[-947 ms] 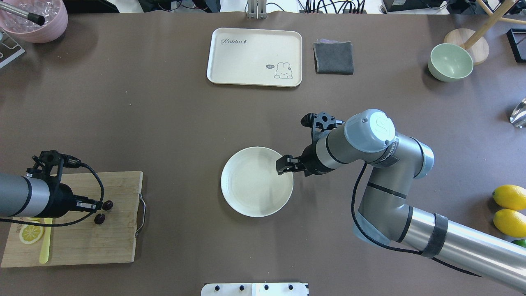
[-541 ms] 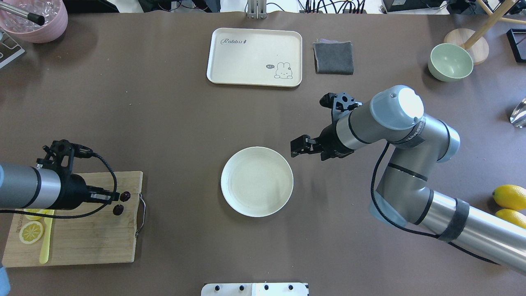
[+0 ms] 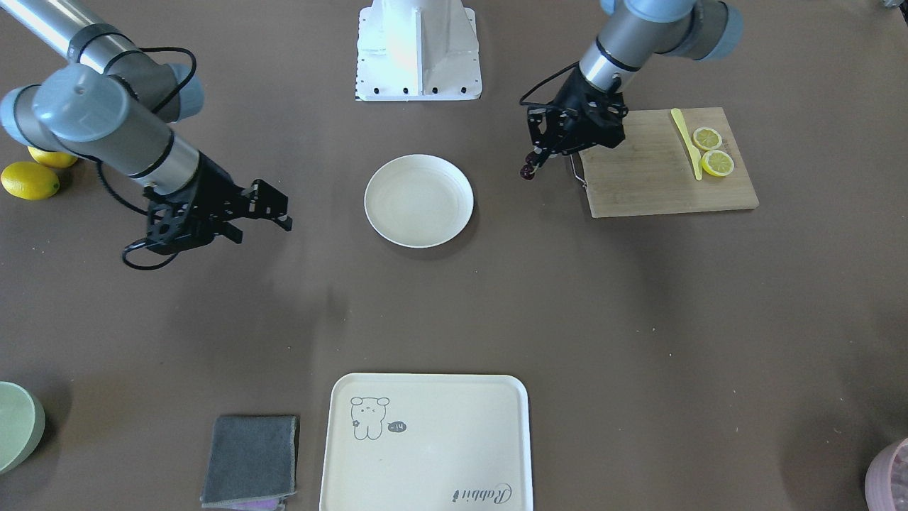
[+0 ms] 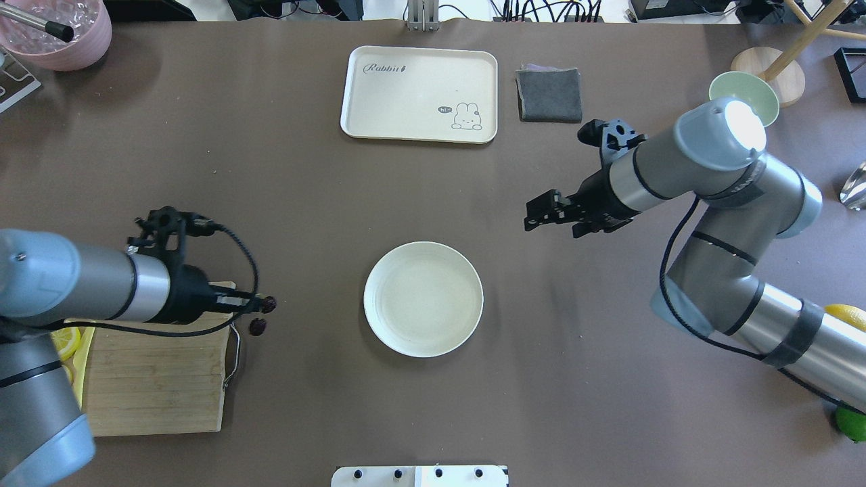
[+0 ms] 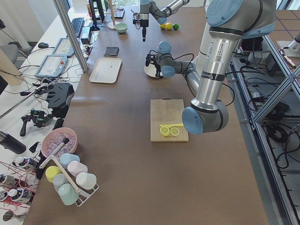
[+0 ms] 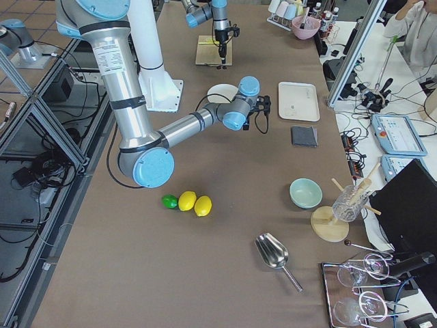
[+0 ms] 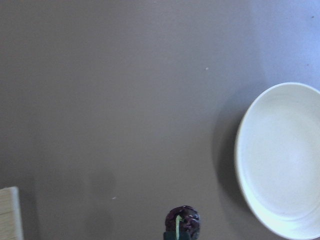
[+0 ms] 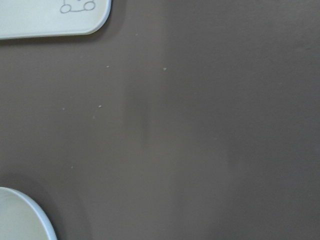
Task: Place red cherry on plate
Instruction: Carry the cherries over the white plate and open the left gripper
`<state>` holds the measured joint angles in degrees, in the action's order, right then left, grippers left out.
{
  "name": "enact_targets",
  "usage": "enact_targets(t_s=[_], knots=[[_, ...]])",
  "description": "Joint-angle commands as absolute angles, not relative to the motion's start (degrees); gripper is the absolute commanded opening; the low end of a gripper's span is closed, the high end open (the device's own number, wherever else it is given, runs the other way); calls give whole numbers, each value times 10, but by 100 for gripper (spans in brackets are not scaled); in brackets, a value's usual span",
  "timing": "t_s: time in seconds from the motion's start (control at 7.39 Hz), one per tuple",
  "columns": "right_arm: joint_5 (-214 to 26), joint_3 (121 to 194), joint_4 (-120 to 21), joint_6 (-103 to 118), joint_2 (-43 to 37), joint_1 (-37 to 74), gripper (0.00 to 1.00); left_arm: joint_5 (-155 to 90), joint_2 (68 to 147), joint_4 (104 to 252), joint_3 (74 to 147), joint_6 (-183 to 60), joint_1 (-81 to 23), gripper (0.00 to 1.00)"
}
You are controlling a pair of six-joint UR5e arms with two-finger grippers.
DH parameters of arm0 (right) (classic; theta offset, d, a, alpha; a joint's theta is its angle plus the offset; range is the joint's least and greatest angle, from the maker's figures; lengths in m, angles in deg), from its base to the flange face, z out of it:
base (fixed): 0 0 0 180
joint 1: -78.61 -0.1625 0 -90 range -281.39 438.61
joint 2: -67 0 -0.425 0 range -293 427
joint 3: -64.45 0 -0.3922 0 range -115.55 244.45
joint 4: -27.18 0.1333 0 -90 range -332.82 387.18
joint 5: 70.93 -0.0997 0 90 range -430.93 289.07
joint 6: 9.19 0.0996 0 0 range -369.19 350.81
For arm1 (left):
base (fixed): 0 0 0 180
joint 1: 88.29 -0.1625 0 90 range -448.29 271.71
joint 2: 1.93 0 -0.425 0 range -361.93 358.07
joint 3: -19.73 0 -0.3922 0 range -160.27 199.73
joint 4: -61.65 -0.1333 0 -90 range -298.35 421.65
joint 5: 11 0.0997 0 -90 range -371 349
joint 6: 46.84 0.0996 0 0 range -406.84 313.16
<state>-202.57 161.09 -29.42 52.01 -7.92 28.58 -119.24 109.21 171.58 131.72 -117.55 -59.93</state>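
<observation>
Since the earlier overhead frame, the left gripper (image 4: 259, 307) has carried the red cherry (image 4: 258, 327) off the wooden cutting board (image 4: 155, 379) and past its metal handle, while the right gripper (image 4: 534, 218) has drawn back from the plate (image 4: 423, 299) toward the tray side of the worktop (image 4: 304, 189). The likeliest failure from here is a drop short of the plate. The left gripper's fingers are closed on what appears to be only the thin green stem, though the contact is too small to resolve, and a swing in transit could work the stem loose. A release from height could also let the round fruits roll over the shallow rim. The cherry pair hangs at the very tips of the left gripper, one fruit just beyond the fingertips and the other dangling beside it. It is above bare worktop between board and plate, clear of both. The right gripper is parted and holds nothing.
</observation>
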Motion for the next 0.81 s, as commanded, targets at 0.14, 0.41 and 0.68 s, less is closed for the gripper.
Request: enact_targets(t_s=[0.14, 0.41, 0.68], knots=[[-2047, 1612, -293, 445, -124, 242, 100, -1135, 1249, 1678, 1186, -1245, -645, 0], [-2046, 1612, -291, 445, -129, 242, 100, -1128, 1273, 1678, 1162, -1263, -656, 0], [-2045, 1614, -290, 445, -132, 242, 100, -1120, 1274, 1678, 1157, -1260, -656, 76]])
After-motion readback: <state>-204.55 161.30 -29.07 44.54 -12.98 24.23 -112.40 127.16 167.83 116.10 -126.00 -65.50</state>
